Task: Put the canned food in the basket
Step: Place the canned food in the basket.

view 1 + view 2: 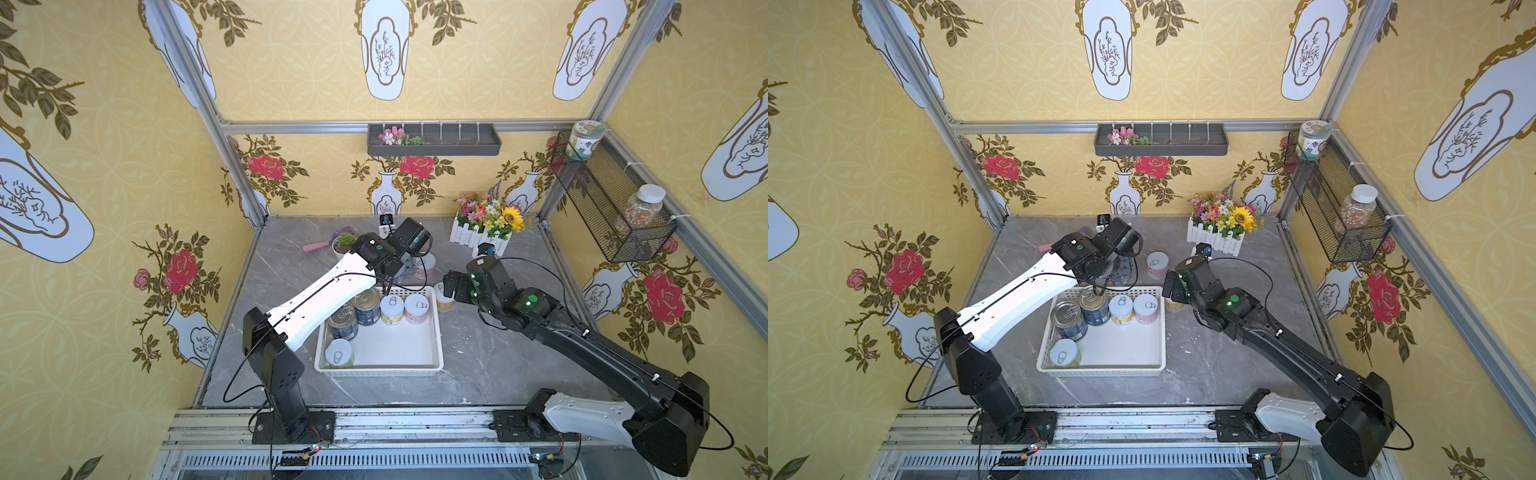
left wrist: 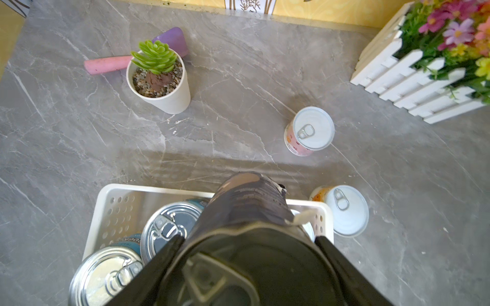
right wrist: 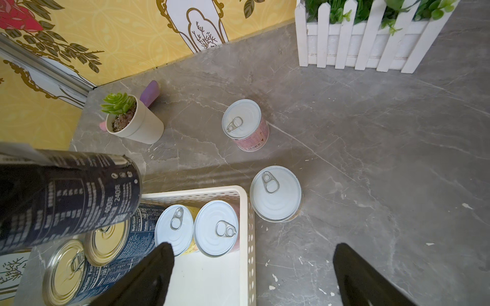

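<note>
Right wrist: perforated white plastic basket (image 3: 250,238)

Walls (image 1: 291,75) on three sides carried yellow wallpaper with red roses and white vases. Aluminium frame (image 1: 291,126) ran up the corners and along the 12 o'clock wall. Surface (image 1: 498,365) was grey marble-look, white-veined. Dark grey tray (image 1: 457,147) hung at 12 o'clock, with pink flowers at its 9 o'clock end. Black wire basket (image 1: 598,199) hung on the 3 o'clock wall and held two jars (image 1: 642,210). White picket planter (image 1: 478,237) stood at 1 o'clock. Succulent pot (image 1: 343,245) stood at 11, with a pink-handled scoop (image 1: 318,246) just beside it. Light was even, shadows soft.
</note>
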`<action>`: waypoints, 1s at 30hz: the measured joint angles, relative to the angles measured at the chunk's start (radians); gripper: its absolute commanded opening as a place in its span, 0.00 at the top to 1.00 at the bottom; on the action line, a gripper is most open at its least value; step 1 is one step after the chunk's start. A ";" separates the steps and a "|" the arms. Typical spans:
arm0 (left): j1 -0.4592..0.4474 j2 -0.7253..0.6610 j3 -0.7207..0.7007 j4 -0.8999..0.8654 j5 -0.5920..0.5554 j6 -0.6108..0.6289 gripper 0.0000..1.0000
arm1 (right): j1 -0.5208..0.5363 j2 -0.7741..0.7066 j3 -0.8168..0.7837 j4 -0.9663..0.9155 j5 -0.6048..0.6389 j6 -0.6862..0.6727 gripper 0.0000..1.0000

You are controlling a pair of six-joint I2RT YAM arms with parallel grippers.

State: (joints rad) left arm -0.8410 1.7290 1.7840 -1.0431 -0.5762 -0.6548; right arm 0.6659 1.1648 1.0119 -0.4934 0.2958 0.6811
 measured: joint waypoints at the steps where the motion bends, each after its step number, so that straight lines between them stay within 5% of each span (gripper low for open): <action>1: -0.012 -0.007 -0.013 0.001 0.006 0.000 0.24 | -0.002 -0.003 -0.002 0.000 0.004 0.002 0.03; 30: -0.092 -0.362 -0.507 0.071 0.189 -0.027 0.22 | -0.016 0.008 -0.007 0.001 0.016 0.002 0.03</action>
State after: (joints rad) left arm -0.9325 1.3666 1.2770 -0.9722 -0.3870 -0.6823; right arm 0.6502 1.1732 1.0050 -0.4927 0.3115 0.6834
